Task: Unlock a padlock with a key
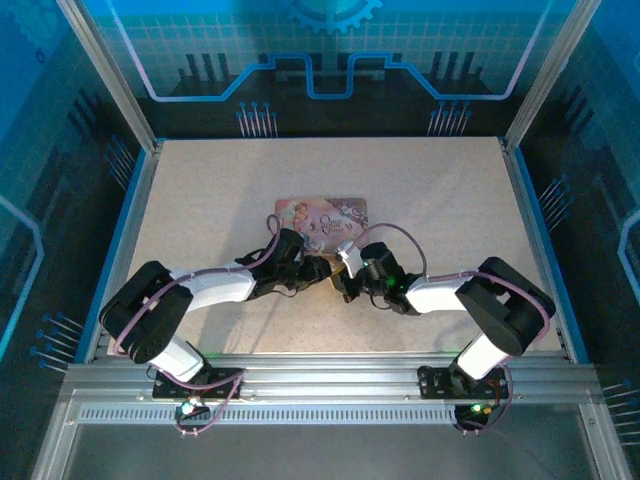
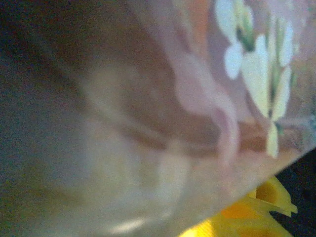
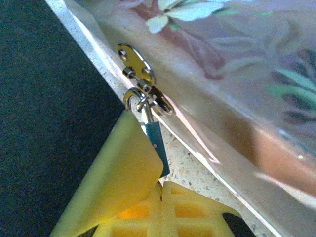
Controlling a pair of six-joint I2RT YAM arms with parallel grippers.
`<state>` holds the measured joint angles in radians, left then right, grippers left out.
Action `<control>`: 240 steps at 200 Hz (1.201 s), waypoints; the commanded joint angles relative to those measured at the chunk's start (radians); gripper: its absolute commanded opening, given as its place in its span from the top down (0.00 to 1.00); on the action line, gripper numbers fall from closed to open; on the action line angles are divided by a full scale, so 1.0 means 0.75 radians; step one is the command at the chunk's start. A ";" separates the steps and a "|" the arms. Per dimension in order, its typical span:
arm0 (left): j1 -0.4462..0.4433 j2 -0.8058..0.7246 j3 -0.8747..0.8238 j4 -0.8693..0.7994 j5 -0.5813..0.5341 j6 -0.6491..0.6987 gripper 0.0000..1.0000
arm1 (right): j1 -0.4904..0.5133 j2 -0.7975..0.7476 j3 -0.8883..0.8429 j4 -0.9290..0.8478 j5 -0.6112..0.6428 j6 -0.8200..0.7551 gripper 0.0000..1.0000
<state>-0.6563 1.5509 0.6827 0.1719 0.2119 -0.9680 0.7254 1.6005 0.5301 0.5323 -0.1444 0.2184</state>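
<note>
The padlock [image 3: 154, 136] sits left of centre in the right wrist view. Its shackle seems hooked through the clasp [image 3: 138, 69] of the pink illustrated box [image 3: 237, 74], and its body is just beyond the right gripper's closed fingertips.

Judged step: steadying the lock. Next, the key must meet the keyhole. The left gripper is partly open, but I cannot tell whether it carries the key.

Count: one padlock, one box, two grippers.
</note>
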 commanded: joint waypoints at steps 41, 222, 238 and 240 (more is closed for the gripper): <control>-0.012 -0.069 -0.057 0.042 0.081 -0.029 0.53 | -0.003 0.047 -0.024 0.026 -0.063 0.085 1.00; 0.086 -0.363 -0.419 0.323 0.087 -0.235 0.44 | 0.059 -0.023 0.046 -0.069 -0.211 0.598 1.00; 0.085 -0.337 -0.414 0.345 0.098 -0.239 0.44 | 0.061 -0.031 0.054 -0.075 -0.228 0.647 1.00; 0.084 -0.334 -0.413 0.347 0.099 -0.239 0.44 | 0.062 -0.032 0.054 -0.075 -0.230 0.652 1.00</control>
<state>-0.5972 1.2728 0.3843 0.3511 0.2531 -1.1206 0.7544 1.6085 0.5446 0.4911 -0.2672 0.6201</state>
